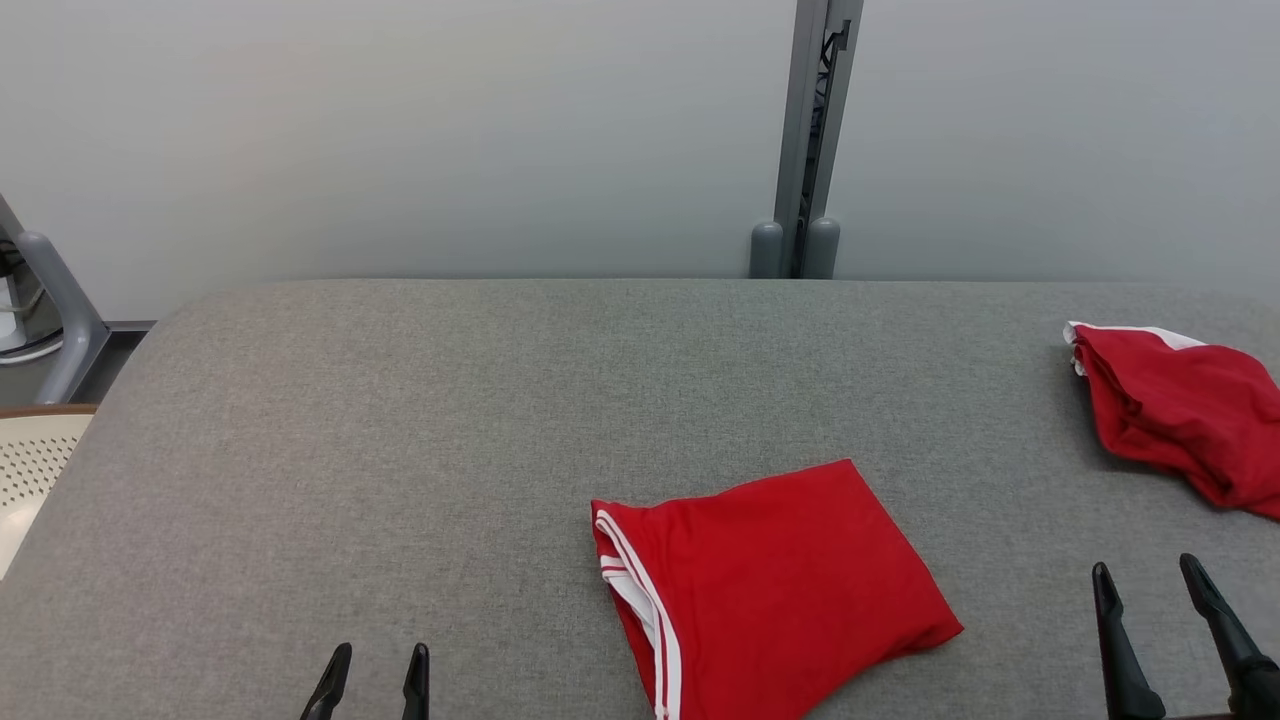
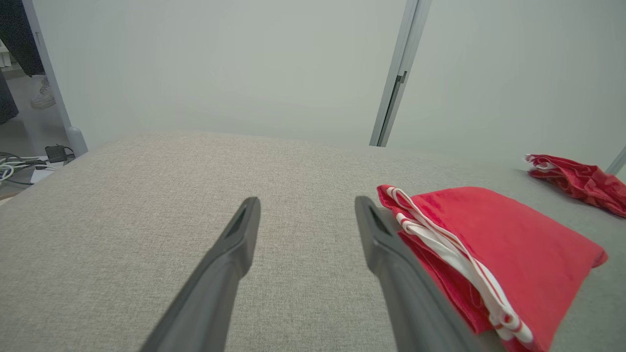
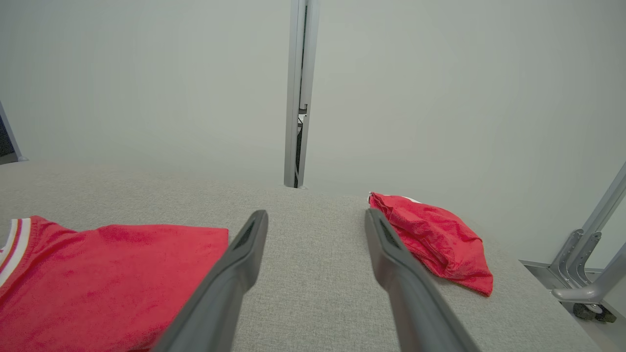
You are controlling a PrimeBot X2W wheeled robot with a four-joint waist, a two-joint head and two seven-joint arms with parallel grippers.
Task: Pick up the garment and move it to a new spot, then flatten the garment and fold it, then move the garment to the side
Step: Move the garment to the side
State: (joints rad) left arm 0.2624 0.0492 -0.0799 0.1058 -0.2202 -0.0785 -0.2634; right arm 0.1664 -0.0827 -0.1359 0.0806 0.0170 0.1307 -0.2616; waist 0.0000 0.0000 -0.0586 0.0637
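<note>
A red garment [image 1: 780, 580] with white-striped trim lies folded into a neat rectangle on the grey table [image 1: 450, 420], near the front middle; it also shows in the left wrist view [image 2: 499, 244] and the right wrist view [image 3: 107, 274]. A second red garment [image 1: 1180, 410] lies crumpled at the table's right edge [image 3: 435, 239]. My left gripper [image 1: 380, 655] stands open at the lower left, to the left of the folded garment, with nothing between its fingers [image 2: 307, 201]. My right gripper [image 1: 1145, 568] stands open at the lower right, between the two garments [image 3: 315, 212], holding nothing.
A pale partition wall with a grey metal post [image 1: 810, 140] runs behind the table. A perforated cream basket [image 1: 30, 470] sits off the table's left side. A metal frame leg [image 3: 587, 274] stands past the right edge. Cables [image 2: 14, 168] lie on the floor at the left.
</note>
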